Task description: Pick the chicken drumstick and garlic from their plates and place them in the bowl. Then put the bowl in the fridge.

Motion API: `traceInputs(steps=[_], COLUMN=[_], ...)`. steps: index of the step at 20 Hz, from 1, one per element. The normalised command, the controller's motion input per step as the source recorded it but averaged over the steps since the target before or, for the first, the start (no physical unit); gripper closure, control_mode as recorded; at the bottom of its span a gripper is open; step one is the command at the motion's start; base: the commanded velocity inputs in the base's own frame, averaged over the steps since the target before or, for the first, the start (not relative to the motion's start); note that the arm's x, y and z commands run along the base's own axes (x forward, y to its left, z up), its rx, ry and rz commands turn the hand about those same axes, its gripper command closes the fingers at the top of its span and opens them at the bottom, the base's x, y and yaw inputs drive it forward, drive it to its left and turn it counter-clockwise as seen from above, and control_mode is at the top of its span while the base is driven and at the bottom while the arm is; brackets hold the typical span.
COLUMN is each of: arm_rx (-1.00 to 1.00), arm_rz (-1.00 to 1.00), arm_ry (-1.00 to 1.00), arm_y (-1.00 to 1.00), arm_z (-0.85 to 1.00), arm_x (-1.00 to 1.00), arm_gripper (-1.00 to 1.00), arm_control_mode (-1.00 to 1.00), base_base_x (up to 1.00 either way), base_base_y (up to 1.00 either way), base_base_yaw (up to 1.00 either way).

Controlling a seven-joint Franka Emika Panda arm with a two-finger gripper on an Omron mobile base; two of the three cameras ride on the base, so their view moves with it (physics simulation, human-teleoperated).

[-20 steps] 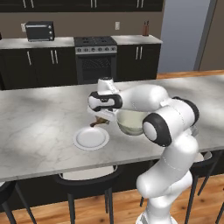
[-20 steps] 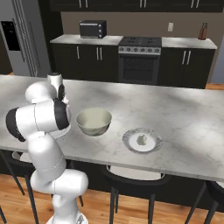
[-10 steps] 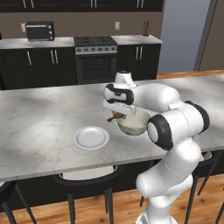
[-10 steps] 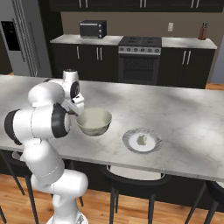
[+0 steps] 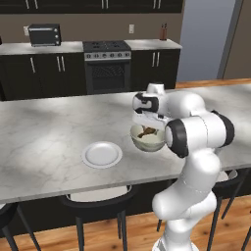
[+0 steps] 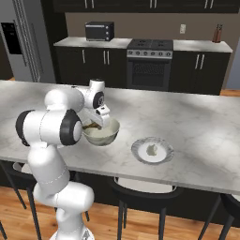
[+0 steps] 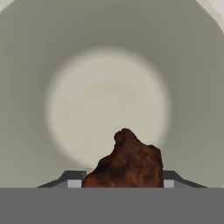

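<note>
One chicken drumstick [image 7: 127, 161] clamped in the claw [image 7: 122, 181] above one bowl [image 5: 147, 140], two plates [image 5: 101, 155] apart.

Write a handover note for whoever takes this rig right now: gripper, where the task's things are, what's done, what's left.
Gripper: shut on the chicken drumstick, held just over the bowl, not yet let go.
Bowl: on the island counter, between the two plates.
Left plate: bare.
Garlic: on the right plate.
Fridge: doors shut, far left.
Left: release drumstick, fetch garlic into bowl, put bowl in fridge.
</note>
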Motion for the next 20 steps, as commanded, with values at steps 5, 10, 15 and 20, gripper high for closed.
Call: traceInputs(steps=[5, 10, 15, 20], arm_rx=[0.02, 0.01, 0.00, 0.00], arm_rz=[-0.05, -0.06, -0.04, 0.00], arm_ry=[0.08, 0.00, 0.00, 0.00], arm_y=[-0.33, -0.06, 0.00, 0.00], arm_z=[-0.42, -0.39, -0.20, -0.02], arm_x=[0.46, 0.15, 0.12, 0.13], arm_gripper=[1.00, 1.00, -1.00, -1.00], arm_control_mode=[-1.00, -1.00, -1.00, -1.00], base_base_x=[0.00, 0.00, 0.00, 0.00], base_base_y=[0.00, 0.00, 0.00, 0.00], base_base_yaw=[0.00, 0.00, 0.00, 0.00])
